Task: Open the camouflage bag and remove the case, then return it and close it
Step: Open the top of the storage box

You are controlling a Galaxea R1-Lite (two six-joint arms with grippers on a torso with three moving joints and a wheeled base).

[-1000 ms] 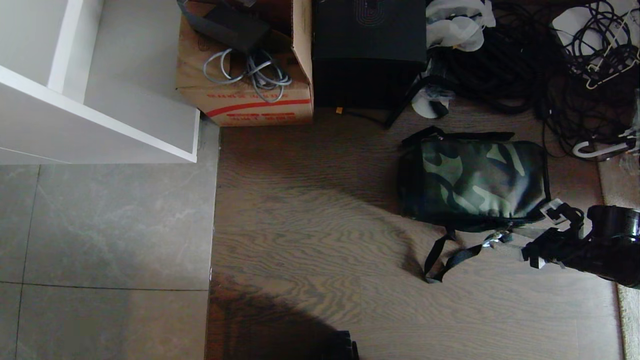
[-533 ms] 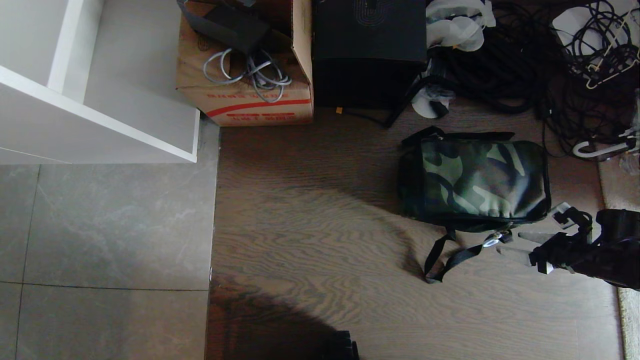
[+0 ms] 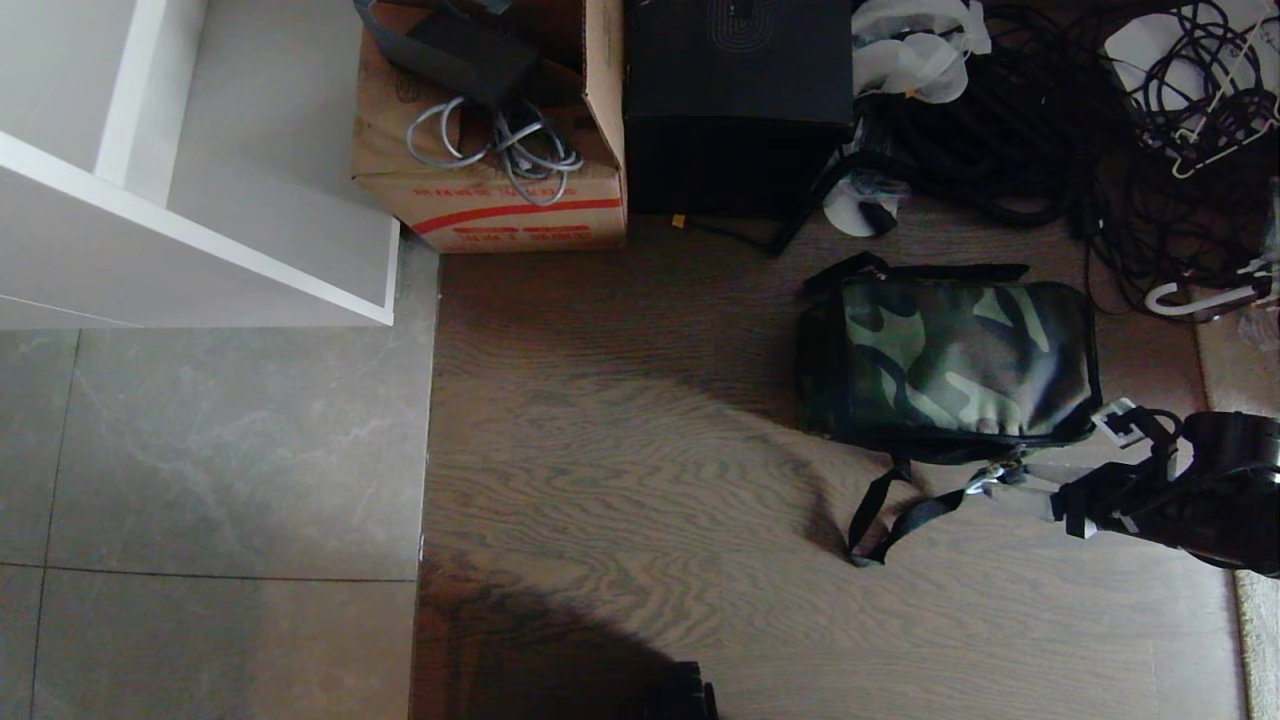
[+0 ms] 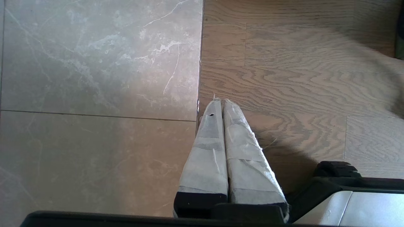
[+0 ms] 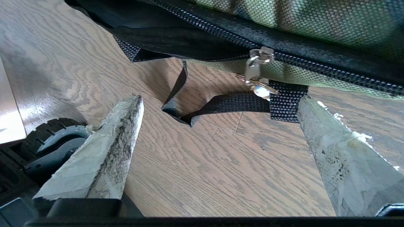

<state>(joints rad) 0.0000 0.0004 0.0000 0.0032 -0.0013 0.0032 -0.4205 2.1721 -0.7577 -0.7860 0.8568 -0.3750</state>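
camouflage bag [image 3: 950, 365]: partly unzipped, green camo top, black sides, strap [image 3: 890, 515] trailing on wood floor [image 3: 620, 480], near cable pile [image 3: 1060, 150] | zipper pull [image 5: 257, 74]: silver, at near edge | right pincer [image 3: 1040, 470]: released, fingers wide, low beside pull; nudged slightly toward bag versus half a second ago | left pincer [image 4: 221, 104]: clenched, empty, over floor | bag unmoved

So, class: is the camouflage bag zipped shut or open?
Partly open. The bag shows no gap or lining from above, but its zipper teeth are meshed on only one side of the pull.
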